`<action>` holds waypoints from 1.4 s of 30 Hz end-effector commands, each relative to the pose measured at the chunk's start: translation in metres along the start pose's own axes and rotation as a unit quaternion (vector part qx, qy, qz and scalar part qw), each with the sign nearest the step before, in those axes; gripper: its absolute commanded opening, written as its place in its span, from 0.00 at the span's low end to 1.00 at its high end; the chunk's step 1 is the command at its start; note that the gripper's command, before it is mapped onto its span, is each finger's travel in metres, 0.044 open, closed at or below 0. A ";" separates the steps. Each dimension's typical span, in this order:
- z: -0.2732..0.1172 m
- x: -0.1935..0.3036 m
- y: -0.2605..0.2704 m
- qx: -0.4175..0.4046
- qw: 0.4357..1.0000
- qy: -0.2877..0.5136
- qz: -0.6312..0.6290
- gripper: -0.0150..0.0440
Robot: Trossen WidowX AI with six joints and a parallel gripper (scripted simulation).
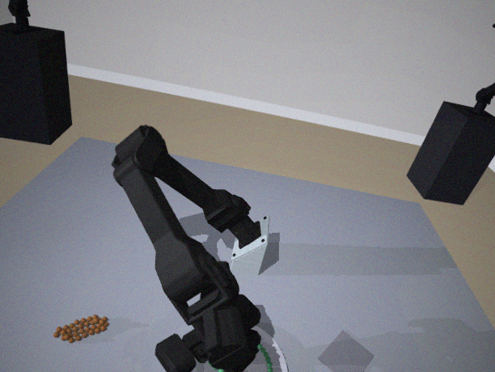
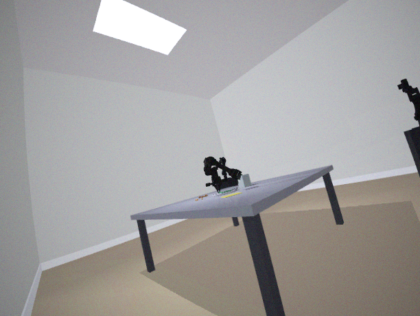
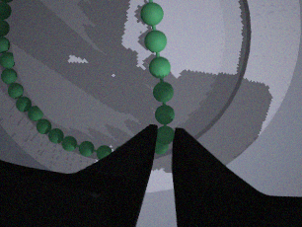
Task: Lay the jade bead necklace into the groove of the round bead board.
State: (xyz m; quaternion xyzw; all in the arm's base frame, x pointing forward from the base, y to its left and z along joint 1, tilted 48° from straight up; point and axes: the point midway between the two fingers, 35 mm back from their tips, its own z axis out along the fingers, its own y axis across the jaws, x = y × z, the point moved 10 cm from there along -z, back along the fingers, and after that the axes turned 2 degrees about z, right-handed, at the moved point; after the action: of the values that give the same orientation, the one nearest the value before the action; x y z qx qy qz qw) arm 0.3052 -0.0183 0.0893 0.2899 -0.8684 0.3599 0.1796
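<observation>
The jade bead necklace (image 1: 265,357) (image 3: 155,40) is a loop of green beads on the pale round bead board (image 1: 279,348) (image 3: 273,54). In the wrist view its left part curves near the board's left side, and its right part runs nearly straight down to the fingertips, inside the dark circular groove line on the right. My gripper (image 3: 164,133) (image 2: 219,191) points down at the board and is shut on the necklace, with a bead between the fingertips. The fingers hide the loop's lowest part. In the top view the arm hides the fingertips and much of the board.
A cluster of orange beads (image 1: 82,328) (image 2: 202,197) lies on the table. A pale bracket (image 1: 251,262) (image 2: 246,181) stands at the arm's base. A flat yellow strip (image 2: 231,195) lies near the board. A grey diamond shape (image 1: 345,351) shows to the board's right in the top view.
</observation>
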 end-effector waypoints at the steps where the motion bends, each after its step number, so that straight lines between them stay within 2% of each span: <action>1: -0.001 0.000 0.000 0.000 1.000 0.000 0.000 0.25; 32: 0.002 0.005 -0.008 0.002 1.000 0.001 -0.003 0.25; 42: -0.001 0.004 -0.009 0.001 1.000 0.000 -0.001 0.70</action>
State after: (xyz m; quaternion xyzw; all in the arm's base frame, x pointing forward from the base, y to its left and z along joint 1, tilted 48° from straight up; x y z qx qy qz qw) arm 0.3074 -0.0244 0.0968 0.2908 -0.8678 0.3607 0.1799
